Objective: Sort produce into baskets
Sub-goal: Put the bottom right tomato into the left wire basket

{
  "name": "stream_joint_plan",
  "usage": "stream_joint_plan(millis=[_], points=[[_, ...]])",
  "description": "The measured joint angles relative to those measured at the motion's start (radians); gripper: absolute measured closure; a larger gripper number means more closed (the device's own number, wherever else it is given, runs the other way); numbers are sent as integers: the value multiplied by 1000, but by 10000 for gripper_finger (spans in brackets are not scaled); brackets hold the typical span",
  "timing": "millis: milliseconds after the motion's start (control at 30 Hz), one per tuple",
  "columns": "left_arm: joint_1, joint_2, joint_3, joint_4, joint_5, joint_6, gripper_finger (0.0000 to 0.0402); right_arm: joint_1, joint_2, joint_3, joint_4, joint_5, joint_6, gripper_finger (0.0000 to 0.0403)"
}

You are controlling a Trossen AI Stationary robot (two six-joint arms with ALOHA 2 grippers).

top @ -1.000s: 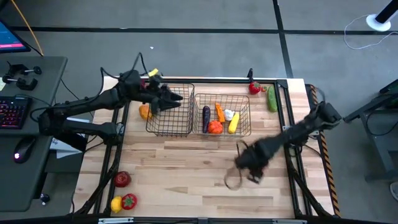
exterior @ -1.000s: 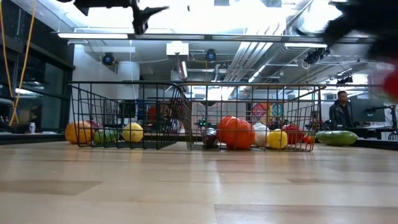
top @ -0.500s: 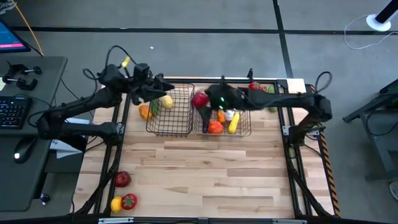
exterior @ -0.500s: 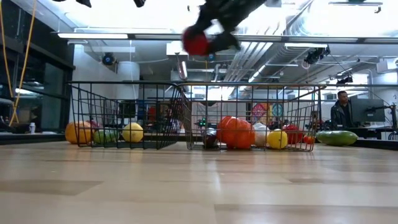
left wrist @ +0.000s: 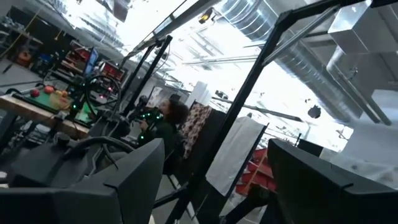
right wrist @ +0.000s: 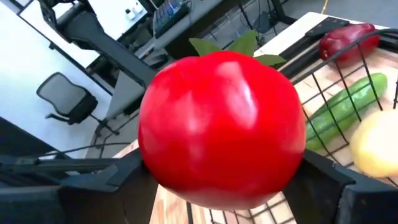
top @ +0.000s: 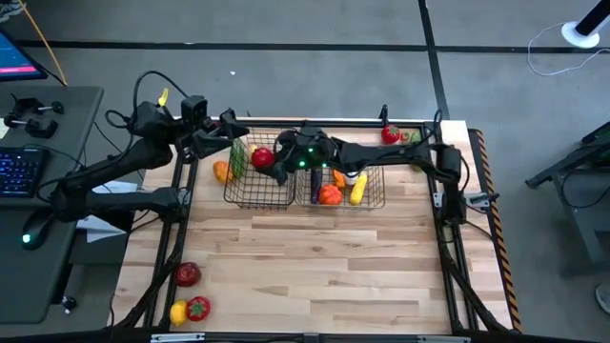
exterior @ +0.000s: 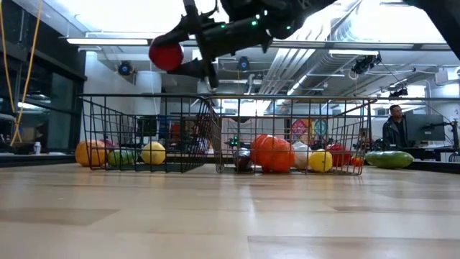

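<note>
High view: the right gripper reaches across the wide basket to hang over the narrow basket, its fingers clamped on a red tomato. In the right wrist view the tomato fills the frame between the two dark fingers, with a cucumber, a yellow fruit and a dark red piece beyond it around the wire wall. In the low view the tomato hangs well above the narrow basket. The left gripper hovers at the far left corner of the narrow basket; its fingers stand apart, holding nothing. The wide basket holds an orange tomato, a yellow piece and others. A red tomato, a strawberry and a lemon lie near the table's front left corner.
</note>
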Motion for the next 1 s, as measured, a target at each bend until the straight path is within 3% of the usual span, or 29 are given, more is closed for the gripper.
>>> stream_joint_plan(millis=[267,633,767,900,1000], points=[[0,3,0,-7,-20,-25,126,-7,14,64,-19,101,28,127],[-4,4,0,-38,-23,-55,126,-16,14,66,-32,64,22,123],[-4,3,0,-52,-23,-54,126,-19,14,66,-67,29,27,86],[-4,3,0,-54,-11,-54,126,-21,14,66,-90,32,23,21],[-4,3,0,-55,11,-54,126,-23,14,69,-85,87,-16,15]])
